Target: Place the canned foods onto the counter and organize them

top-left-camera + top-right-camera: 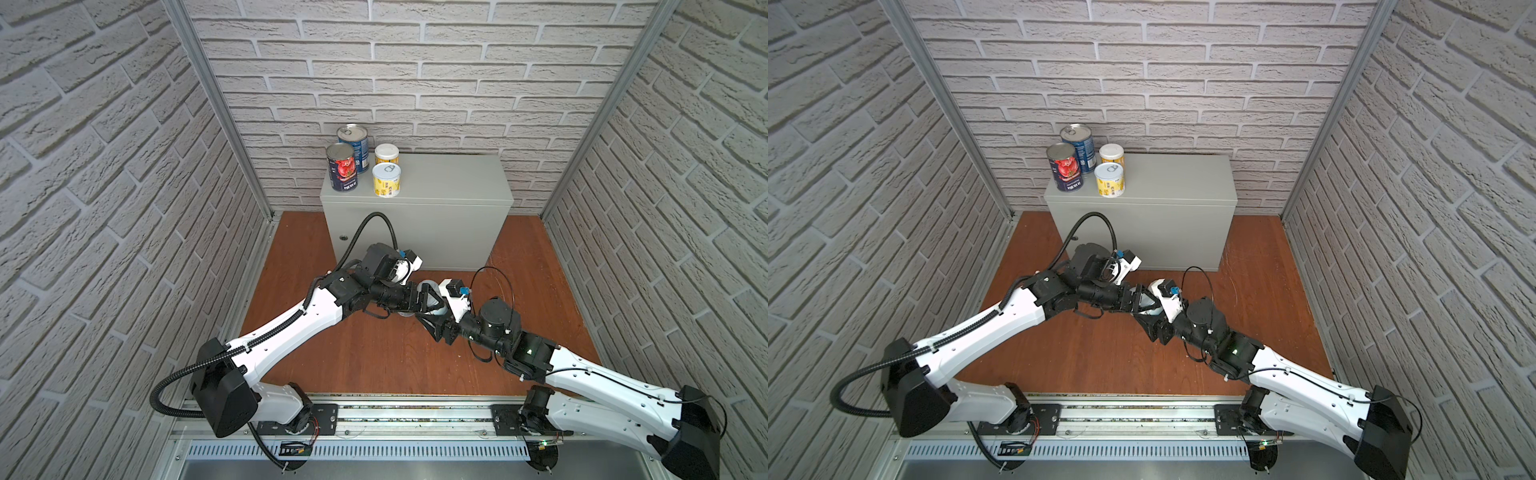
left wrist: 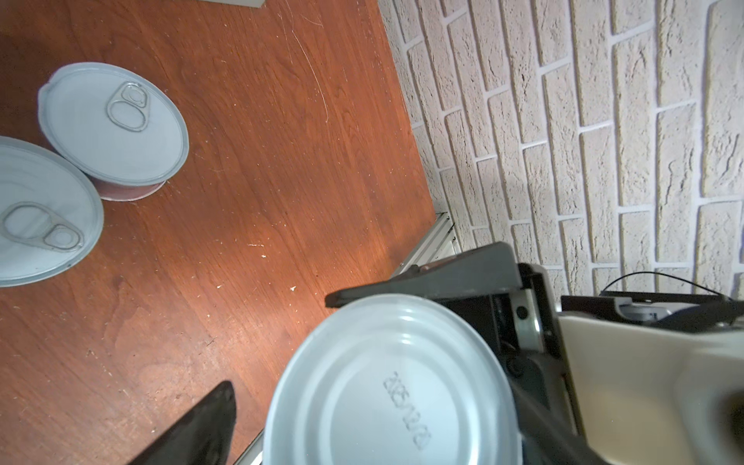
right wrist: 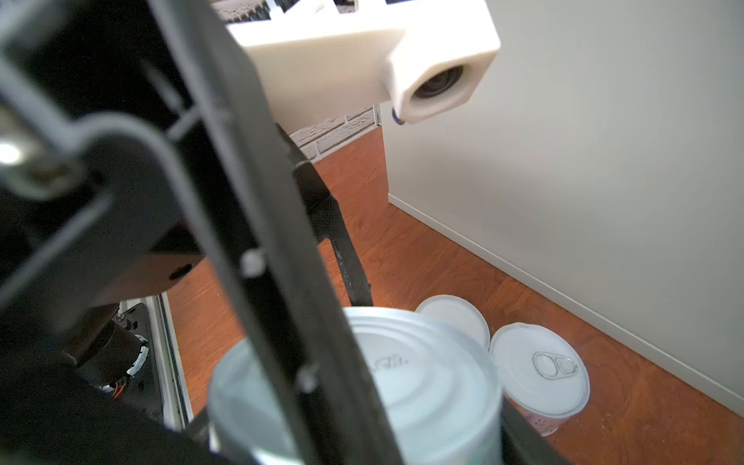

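Observation:
A pale blue can point(image 2: 394, 382) hangs above the wooden floor where the two arms meet, its ribbed end toward both wrist cameras. My right gripper point(image 3: 362, 422) is shut on the can's point(image 3: 422, 386) sides. My left gripper point(image 2: 374, 406) is open around it, with a gap between its finger point(image 2: 201, 426) and the can. The arms mostly cover the can point(image 1: 428, 287) in both top views. On the counter point(image 1: 449, 178) stand a blue can point(image 1: 353, 145), a tomato can point(image 1: 343, 168) and two yellow cans point(image 1: 387, 154) point(image 1: 386, 179).
Two white-lidded cans stand together on the floor by the counter's front: a pink-sided one point(image 2: 116, 120) point(image 3: 539, 374) and another point(image 2: 40, 209) point(image 3: 451, 318). The arms hide them in both top views. The counter's right half point(image 1: 1183, 183) is bare. Brick walls enclose the floor point(image 1: 374, 353).

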Motion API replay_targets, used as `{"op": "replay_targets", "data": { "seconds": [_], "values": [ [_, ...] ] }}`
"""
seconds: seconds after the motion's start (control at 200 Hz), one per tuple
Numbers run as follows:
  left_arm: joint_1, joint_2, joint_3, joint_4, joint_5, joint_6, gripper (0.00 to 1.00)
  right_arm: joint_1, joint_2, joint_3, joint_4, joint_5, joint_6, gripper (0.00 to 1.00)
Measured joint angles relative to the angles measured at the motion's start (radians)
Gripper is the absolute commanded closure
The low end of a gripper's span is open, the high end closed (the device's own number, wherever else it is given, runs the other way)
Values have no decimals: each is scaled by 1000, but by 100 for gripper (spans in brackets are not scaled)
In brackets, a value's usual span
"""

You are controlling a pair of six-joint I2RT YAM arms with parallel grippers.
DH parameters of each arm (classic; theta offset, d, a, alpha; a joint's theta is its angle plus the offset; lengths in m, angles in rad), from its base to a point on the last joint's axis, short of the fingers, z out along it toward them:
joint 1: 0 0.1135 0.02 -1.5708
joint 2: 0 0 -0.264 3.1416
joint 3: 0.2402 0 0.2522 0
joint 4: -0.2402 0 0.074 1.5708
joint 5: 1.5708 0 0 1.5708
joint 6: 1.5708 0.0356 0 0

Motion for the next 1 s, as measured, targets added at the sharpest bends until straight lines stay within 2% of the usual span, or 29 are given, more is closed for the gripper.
{"op": "replay_targets", "data": {
  "seconds": [0.275,0.58,0.81,1.0],
  "values": [
    [15,-62,-61,39,-56,-25,2,0,-21,-6,-71,86,32,38],
    [69,-254,-251,127,-299,-16,2,0,-64,13,-169,223,97,36],
    [72,-416,-372,150,-520,55,2,0,-18,172,-277,253,123,36],
    [72,-503,-441,156,-611,91,2,0,43,337,-295,272,132,35]
  ]
}}
